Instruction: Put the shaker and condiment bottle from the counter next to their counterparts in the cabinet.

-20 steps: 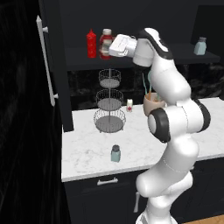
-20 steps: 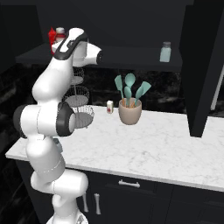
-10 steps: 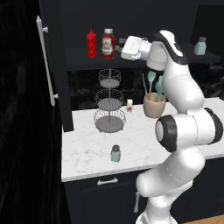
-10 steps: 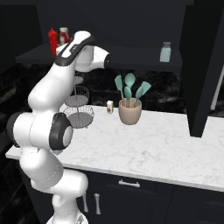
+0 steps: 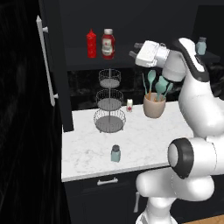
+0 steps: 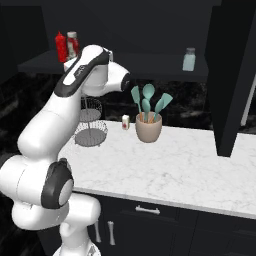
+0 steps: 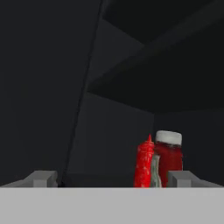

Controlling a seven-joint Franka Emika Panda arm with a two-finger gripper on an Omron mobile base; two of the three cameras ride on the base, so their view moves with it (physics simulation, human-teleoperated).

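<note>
Condiment bottle (image 5: 108,43) already up on cabinet (image 5: 52,65) shelf, upright, just beside slim red squeeze bottle (image 5: 91,43), seemingly touching in hand view. That half looks done.

Gripper (image 5: 134,50) level w/ shelf, to the right of the two bottles and apart from them, pointing at them; fingers spread wide, nothing between.

Shaker (image 5: 115,153) upright on counter (image 5: 144,135), near front edge, well below gripper and a bit left of it, in front of the 3-tier wire stand (image 5: 109,105). Long axis vertical, so likely a top-down or side grasp after a big drop and reorient of the wrist.

Counterpart shaker (image 6: 189,59) at far right end of shelf, well apart from the bottles, above and to the right of utensil pot (image 6: 149,128).

Marble flat, open around shaker; wire stand nearest obstacle. Small white-red jar (image 5: 129,105) back between stand and pot, clear of path. Cabinet door open at left, bar handle (image 5: 46,61) out of the way.
</note>
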